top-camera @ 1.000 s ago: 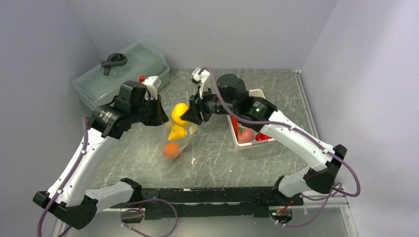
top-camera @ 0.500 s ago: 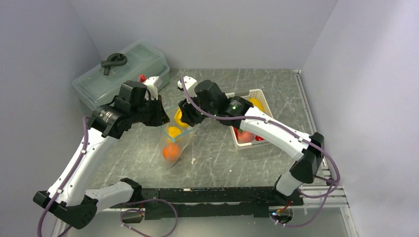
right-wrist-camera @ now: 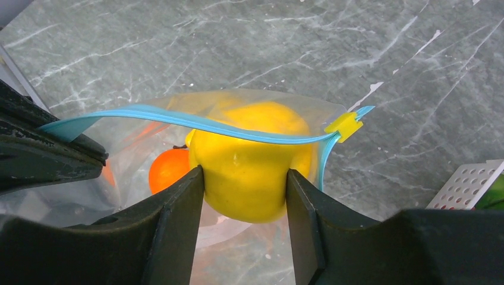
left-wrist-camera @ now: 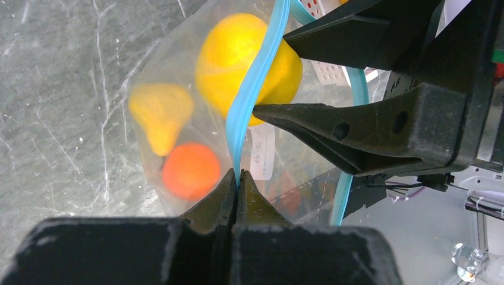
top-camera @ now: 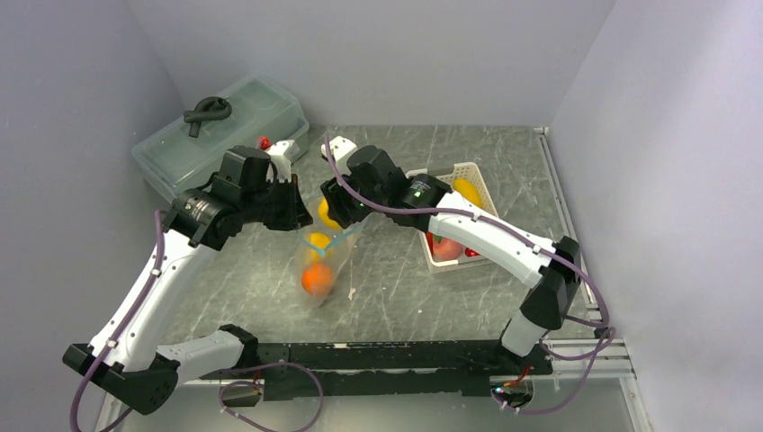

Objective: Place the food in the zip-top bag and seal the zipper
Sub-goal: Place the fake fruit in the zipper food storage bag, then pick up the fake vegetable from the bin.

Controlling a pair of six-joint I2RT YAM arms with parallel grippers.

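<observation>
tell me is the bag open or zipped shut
Open. The bag's two blue zipper strips stand apart, the right pincer holds a yellow fruit between them, and the left pincer pinches one strip.

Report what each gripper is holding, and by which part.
Left gripper pinches the zip-top bag by its teal zipper strip at the mouth. Right gripper holds a yellow fruit by its two sides, at the bag's opening.

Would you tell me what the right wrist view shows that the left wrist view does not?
Only right wrist: the yellow slider tab on the blue zipper. Only left wrist: a pear-shaped yellow piece low in the bag. Both: the zipper, the orange, and the right claw gripping the large yellow fruit.
</observation>
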